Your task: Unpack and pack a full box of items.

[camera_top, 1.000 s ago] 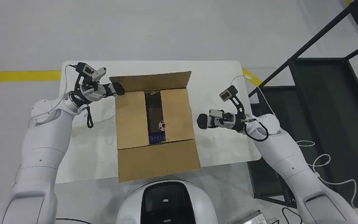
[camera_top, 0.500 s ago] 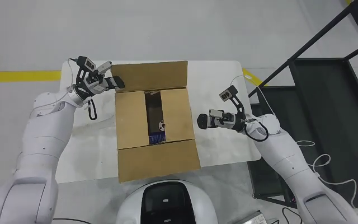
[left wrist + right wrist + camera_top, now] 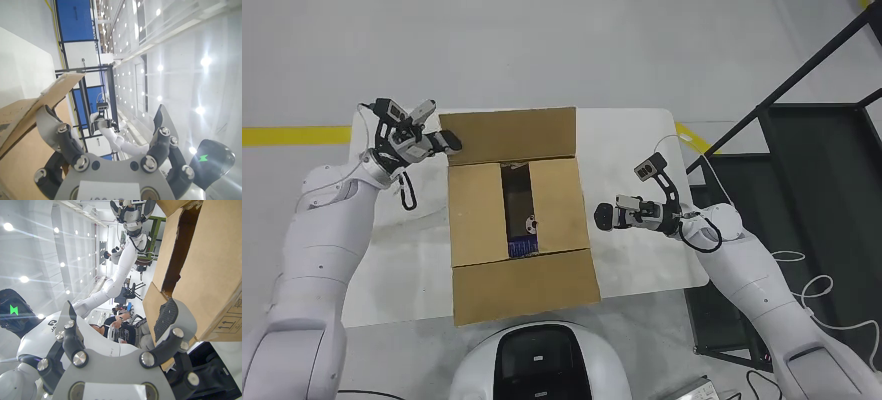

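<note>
A brown cardboard box (image 3: pixel 559 205) stands in the middle of the white table (image 3: pixel 642 150). Its far flap (image 3: pixel 510 135) and near flap (image 3: pixel 525 287) are folded outward. The two side flaps lie nearly flat, leaving a gap (image 3: pixel 519 195) where dark blue and white items show. My left gripper (image 3: pixel 445 140) is open at the far flap's left corner, and one finger (image 3: pixel 45 117) touches the cardboard edge (image 3: pixel 56 89). My right gripper (image 3: pixel 603 214) is open beside the box's right side, with both pads just clear of the box wall (image 3: pixel 206 275).
A black metal frame (image 3: pixel 802 130) stands just right of the table. A thin white cable (image 3: pixel 692 135) loops from my right gripper over the table's far right corner. Bare table surface lies left of the box (image 3: pixel 412 260). A yellow line (image 3: pixel 292 133) marks the floor.
My left gripper has moved toward the table's far edge, and the far flap has swung further outward with it. The right arm has stayed still.
</note>
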`<action>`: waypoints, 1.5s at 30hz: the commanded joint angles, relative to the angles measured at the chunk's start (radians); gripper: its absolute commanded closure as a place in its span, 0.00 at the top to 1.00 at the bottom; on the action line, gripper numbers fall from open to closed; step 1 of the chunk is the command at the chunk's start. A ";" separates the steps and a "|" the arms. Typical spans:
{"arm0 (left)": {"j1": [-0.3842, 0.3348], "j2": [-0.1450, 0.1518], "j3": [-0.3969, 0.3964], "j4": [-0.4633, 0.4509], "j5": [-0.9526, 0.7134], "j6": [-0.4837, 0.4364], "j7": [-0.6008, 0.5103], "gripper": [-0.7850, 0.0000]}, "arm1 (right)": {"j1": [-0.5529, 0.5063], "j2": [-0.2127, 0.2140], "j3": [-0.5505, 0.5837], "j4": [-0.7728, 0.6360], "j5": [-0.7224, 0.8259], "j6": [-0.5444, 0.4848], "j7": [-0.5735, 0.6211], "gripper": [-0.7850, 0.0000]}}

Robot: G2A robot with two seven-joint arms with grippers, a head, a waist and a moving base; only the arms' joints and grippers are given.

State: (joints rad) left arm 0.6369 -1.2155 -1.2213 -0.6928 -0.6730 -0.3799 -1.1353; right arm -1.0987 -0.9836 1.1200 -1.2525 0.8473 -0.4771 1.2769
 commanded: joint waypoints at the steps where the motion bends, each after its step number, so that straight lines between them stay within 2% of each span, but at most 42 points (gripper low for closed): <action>1: -0.006 -0.006 0.010 0.018 0.002 0.015 0.039 1.00 | 0.000 0.000 0.000 0.000 0.000 0.000 0.000 1.00; 9: -0.081 -0.048 0.075 0.144 0.042 -0.028 0.170 1.00 | 0.000 0.000 0.000 0.000 0.000 0.000 0.000 1.00; 13: -0.129 -0.063 0.115 0.224 0.128 -0.037 0.226 1.00 | 0.000 0.000 0.000 0.000 0.000 0.000 0.000 1.00; 19: -0.180 -0.075 0.168 0.325 0.264 -0.025 0.271 1.00 | 0.000 0.000 0.000 0.000 0.000 0.000 0.000 1.00; 24: -0.195 -0.076 0.197 0.381 0.354 -0.035 0.266 1.00 | 0.000 0.000 0.000 0.000 0.000 0.000 0.000 1.00; 30: -0.210 -0.068 0.204 0.409 0.406 -0.058 0.226 1.00 | 0.000 0.000 0.000 0.000 0.000 0.000 0.000 1.00; 34: -0.222 -0.059 0.155 0.427 0.331 -0.085 0.288 1.00 | 0.000 0.000 0.000 0.000 0.000 0.000 0.000 1.00; 38: -0.232 -0.041 0.104 0.430 0.260 -0.126 0.282 1.00 | -0.003 -0.001 -0.001 -0.016 -0.020 0.009 -0.030 1.00; 42: -0.225 -0.013 0.056 0.421 0.202 -0.152 0.181 1.00 | 0.013 -0.003 -0.005 -0.078 -0.120 0.040 -0.105 1.00; 45: -0.208 0.014 0.011 0.410 0.141 -0.134 0.061 1.00 | 0.039 -0.006 -0.017 -0.127 -0.279 0.059 -0.204 1.00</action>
State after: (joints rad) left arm 0.4219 -1.2103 -1.1945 -0.2800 -0.5083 -0.5249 -1.0256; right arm -1.0668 -0.9882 1.1076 -1.3633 0.6319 -0.4255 1.1112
